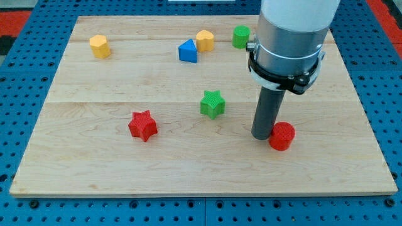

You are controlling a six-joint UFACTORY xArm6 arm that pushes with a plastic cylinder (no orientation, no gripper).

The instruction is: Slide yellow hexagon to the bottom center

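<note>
Arm's upper body [295,25] cut off

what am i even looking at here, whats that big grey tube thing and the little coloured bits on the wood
The grey tube is the end of a robot arm. It has no hand, only a dark rod whose lower end, my tip, slides on the wooden board to push blocks. Nothing is held.

There is one picture, from a camera looking down at the board from its near edge.

On the board: a yellow hexagon at the top left, a blue block, a yellow block and a green block along the top, a green star in the middle, a red star lower left, and a red cylinder right beside my tip.
</note>
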